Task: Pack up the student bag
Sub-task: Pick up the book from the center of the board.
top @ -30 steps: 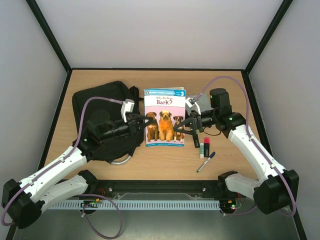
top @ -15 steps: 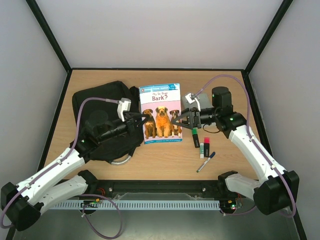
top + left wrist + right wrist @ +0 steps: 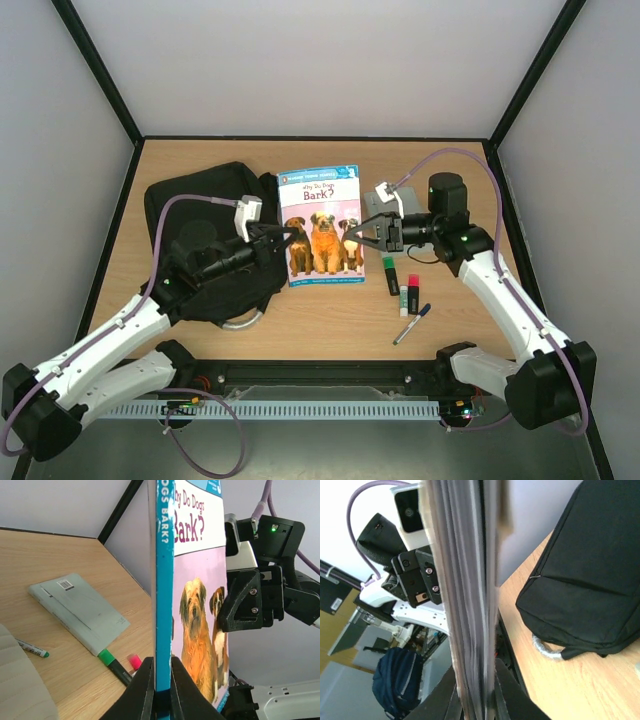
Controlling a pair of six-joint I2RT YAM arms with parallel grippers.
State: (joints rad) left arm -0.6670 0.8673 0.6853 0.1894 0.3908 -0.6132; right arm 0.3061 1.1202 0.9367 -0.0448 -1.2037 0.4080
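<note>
A: On the left of the tabletop (image 3: 450, 170), partly under the left arm: student bag (image 3: 200, 200). It lies flat, black and soft. No open mouth shows in any view.

B: End effectors?

A: Left end effector (image 3: 284, 238) is clamped on the spine of the book (image 3: 320, 222). Right end effector (image 3: 352, 236) is pinched on the opposite page edge. The book hangs between them, off the tabletop, just right of the bag.

B: How will the bag handle?

A: My read: floppy fabric, bulky, probably light. It'll sag and fold if grabbed mid-panel. Not fragile, not slippery. Best hold is the grey loop handle (image 3: 243, 320) at its near edge, or a zip pull. Pulls are too small to pick out here.

B: And the book?

A: Thin paperback, so it flexes. The two-sided hold stops it bowing. One arm would have to let go to open the bag.

B: Risk?

A: The mouth may collapse as the book goes in. Likely needs one end effector lifting the fabric.
</note>
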